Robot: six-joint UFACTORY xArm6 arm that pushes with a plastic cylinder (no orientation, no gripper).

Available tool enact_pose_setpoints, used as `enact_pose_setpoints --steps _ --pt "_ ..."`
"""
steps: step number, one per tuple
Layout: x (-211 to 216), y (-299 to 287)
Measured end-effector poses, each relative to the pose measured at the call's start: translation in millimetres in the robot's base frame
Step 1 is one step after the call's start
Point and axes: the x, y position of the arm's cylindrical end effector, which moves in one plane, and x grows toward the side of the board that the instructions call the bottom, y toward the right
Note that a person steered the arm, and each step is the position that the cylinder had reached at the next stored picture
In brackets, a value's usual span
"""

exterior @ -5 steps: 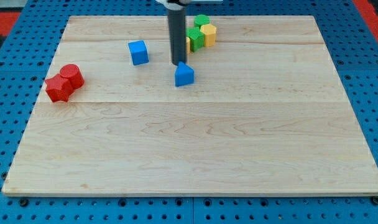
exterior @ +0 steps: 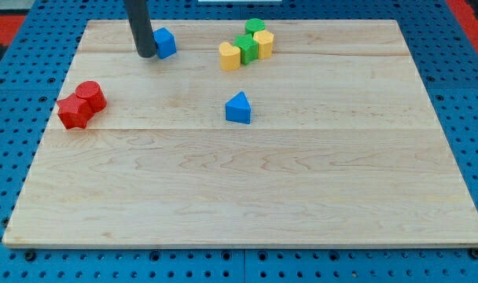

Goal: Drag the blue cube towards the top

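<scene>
Rod comes in from the view's top edge, left of centre, dark and straight, leaning very slightly so its lower end sits a touch to the view's right of where it enters. Only the lower stretch shows; the rest of the arm is cut off above the frame. My tip (exterior: 145, 54) is down at board level near the view's top-left, touching or just beside the left face of the blue cube (exterior: 165, 42); contact can't be confirmed. No other part of the arm visible.
</scene>
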Motion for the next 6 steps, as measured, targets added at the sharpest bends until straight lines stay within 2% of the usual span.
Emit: enact_pose_setpoints --steps 2,3,5,6 --pt "-72 -64" --pt "-74 -55" --pt "-64 59" --pt "-17 40"
